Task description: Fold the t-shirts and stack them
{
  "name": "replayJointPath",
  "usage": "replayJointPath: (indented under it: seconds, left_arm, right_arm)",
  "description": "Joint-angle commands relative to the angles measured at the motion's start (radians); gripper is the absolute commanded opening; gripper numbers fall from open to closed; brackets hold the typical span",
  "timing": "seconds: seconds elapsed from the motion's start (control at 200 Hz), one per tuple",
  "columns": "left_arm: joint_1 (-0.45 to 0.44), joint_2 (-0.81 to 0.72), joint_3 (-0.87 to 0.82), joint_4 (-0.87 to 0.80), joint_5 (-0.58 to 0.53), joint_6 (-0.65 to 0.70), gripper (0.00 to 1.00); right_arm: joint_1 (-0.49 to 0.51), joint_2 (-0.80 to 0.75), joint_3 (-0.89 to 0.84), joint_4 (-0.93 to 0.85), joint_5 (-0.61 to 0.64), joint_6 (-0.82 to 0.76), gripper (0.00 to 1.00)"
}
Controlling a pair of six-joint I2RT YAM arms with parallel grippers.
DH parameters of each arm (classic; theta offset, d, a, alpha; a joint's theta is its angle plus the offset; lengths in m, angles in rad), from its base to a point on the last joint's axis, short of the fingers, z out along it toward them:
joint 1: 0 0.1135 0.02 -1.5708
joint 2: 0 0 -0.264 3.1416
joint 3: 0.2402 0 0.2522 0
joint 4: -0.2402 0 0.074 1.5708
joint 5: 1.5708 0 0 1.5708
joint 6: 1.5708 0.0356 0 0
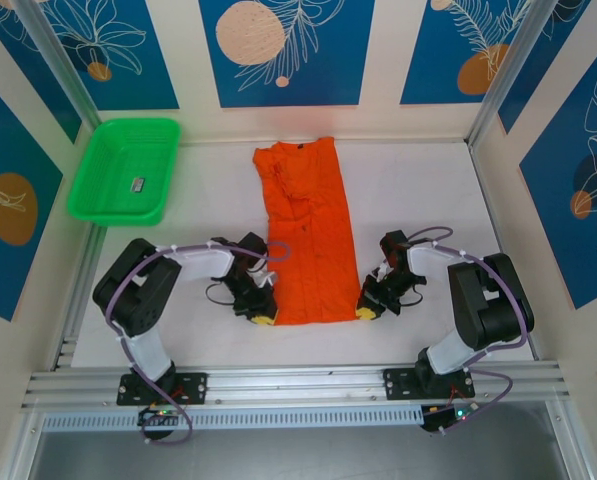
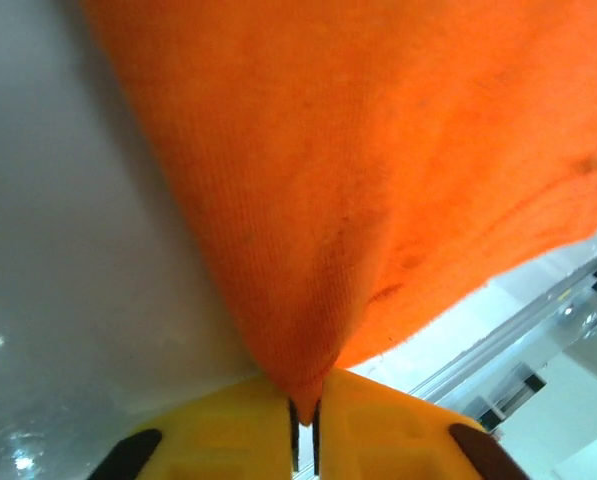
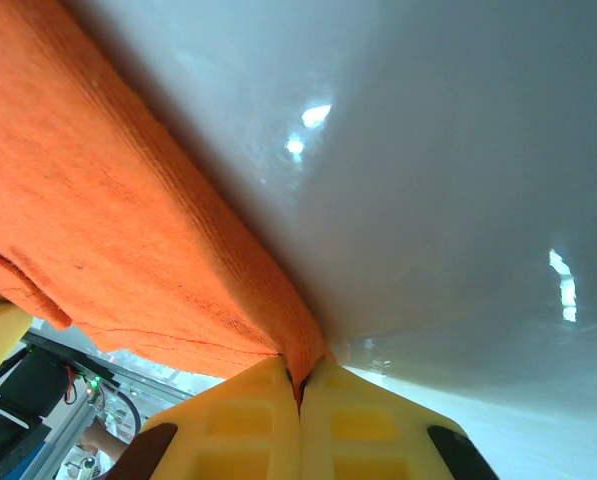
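Table, t-shirt in left gripper, right gripper

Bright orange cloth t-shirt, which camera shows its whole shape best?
Top external: the whole t-shirt lies there as a long folded strip. The wrist views give close-ups of its near corners, clamped between yellow fingers.

One t-shirt, one green tray holding perhaps one small item, two grippers.

White table enclosed by cream walls bearing blue leaf-patterned panels.
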Motion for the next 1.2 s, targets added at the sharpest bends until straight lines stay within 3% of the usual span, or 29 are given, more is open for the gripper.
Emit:
replayJointPath:
  seconds: [0.0, 0.22, 0.425, 0.795, 0.995, 1.195]
  left_arm:
    - [-0.011, 0.017, 0.02, -0.033, -0.081, -0.005, 0.01]
    - [-0.011, -0.05, 0.011, -0.069, -0.173, 0.0, 0.0]
    - [-0.011, -0.191, -0.083, -0.117, -0.126, 0.009, 0.0]
    - [0.024, -0.443, -0.144, -0.281, -0.168, -0.055, 0.0]
    - [0.076, -0.471, -0.079, -0.335, -0.18, -0.058, 0.0]
    - [0.157, -0.294, 0.193, -0.377, -0.2, -0.022, 0.0]
  right_arm:
    - [0.005, 0.015, 0.015, -0.019, -0.014, -0.016, 0.01]
    - [0.022, -0.029, 0.003, -0.049, -0.048, -0.02, 0.0]
    - [0.075, -0.077, -0.014, -0.101, -0.12, -0.005, 0.0]
    - [0.263, -0.091, 0.054, -0.14, -0.195, 0.072, 0.0]
    - [0.238, -0.09, 0.179, -0.199, -0.148, 0.043, 0.0]
    - [0.109, -0.05, 0.36, -0.219, -0.092, 0.062, 0.0]
